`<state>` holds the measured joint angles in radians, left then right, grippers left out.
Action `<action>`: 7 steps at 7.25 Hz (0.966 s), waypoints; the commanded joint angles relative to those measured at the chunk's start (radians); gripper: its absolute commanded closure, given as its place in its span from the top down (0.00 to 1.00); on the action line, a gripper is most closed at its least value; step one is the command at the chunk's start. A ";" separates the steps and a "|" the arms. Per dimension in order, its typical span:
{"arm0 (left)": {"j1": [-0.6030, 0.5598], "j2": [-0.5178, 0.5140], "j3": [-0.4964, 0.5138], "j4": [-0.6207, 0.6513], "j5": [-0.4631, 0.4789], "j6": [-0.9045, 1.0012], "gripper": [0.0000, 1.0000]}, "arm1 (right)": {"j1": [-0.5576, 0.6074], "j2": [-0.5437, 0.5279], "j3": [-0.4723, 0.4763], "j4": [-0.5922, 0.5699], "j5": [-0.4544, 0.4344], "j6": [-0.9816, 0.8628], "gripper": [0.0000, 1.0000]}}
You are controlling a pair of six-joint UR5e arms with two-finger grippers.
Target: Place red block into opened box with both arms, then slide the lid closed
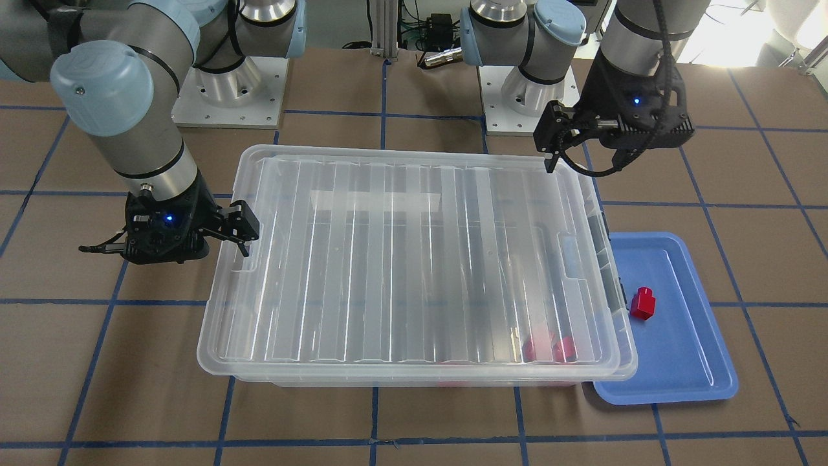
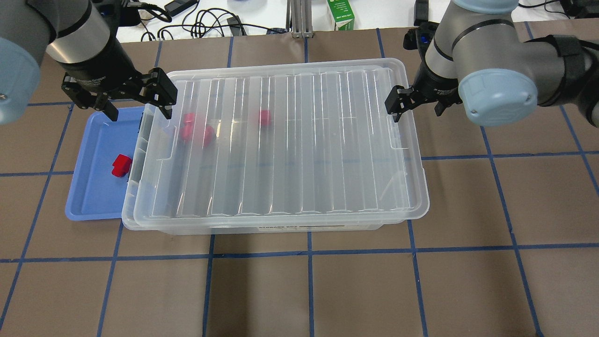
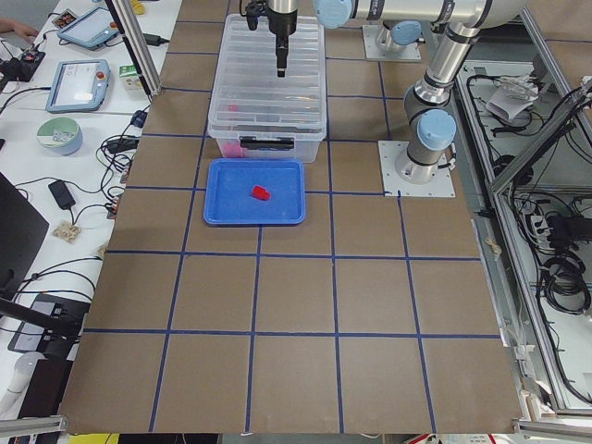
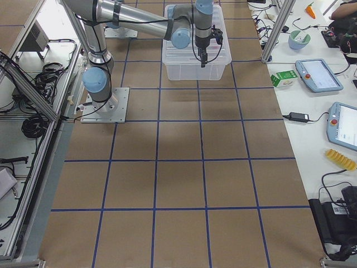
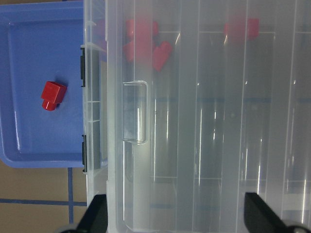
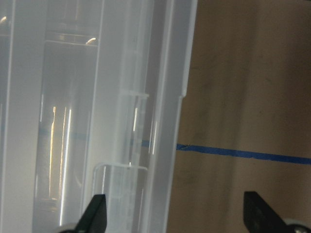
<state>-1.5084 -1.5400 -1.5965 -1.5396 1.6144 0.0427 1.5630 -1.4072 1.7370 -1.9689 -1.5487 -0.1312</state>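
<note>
The red block (image 2: 121,165) (image 1: 643,303) (image 5: 52,94) lies alone on the blue tray (image 2: 89,196), beside the box's left end. The clear box (image 2: 281,228) (image 1: 420,378) carries its ribbed lid (image 2: 290,140) (image 1: 401,259), which covers nearly all of it; only a strip at the left end with the grey latches shows. My left gripper (image 2: 138,105) (image 5: 177,218) hangs open above that left end, holding nothing. At the opposite end my right gripper (image 2: 414,105) (image 6: 175,218) is open over the lid's edge and the table, also holding nothing.
Other red blocks (image 2: 196,131) (image 2: 264,118) lie inside the box under the lid. A green carton (image 2: 340,14) and cables sit beyond the table's far edge. The arm bases (image 1: 229,90) (image 1: 524,97) stand on the near side of the box.
</note>
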 commanded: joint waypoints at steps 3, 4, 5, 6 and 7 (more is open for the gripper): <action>0.326 -0.093 -0.078 0.082 -0.091 0.375 1.00 | -0.009 0.025 0.004 -0.001 -0.076 -0.016 1.00; 0.376 -0.136 -0.124 0.176 -0.097 0.487 1.00 | -0.024 0.025 0.010 -0.002 -0.079 -0.018 1.00; 0.390 -0.172 -0.167 0.290 -0.090 0.606 1.00 | -0.043 0.024 0.010 -0.001 -0.083 -0.043 1.00; 0.402 -0.210 -0.206 0.411 -0.081 0.740 1.00 | -0.066 0.022 0.010 -0.001 -0.114 -0.045 1.00; 0.446 -0.248 -0.236 0.433 -0.091 0.761 1.00 | -0.079 0.022 0.010 -0.001 -0.129 -0.047 1.00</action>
<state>-1.1035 -1.7412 -1.7907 -1.1779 1.5286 0.7268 1.5040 -1.3846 1.7468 -1.9698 -1.6555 -0.1732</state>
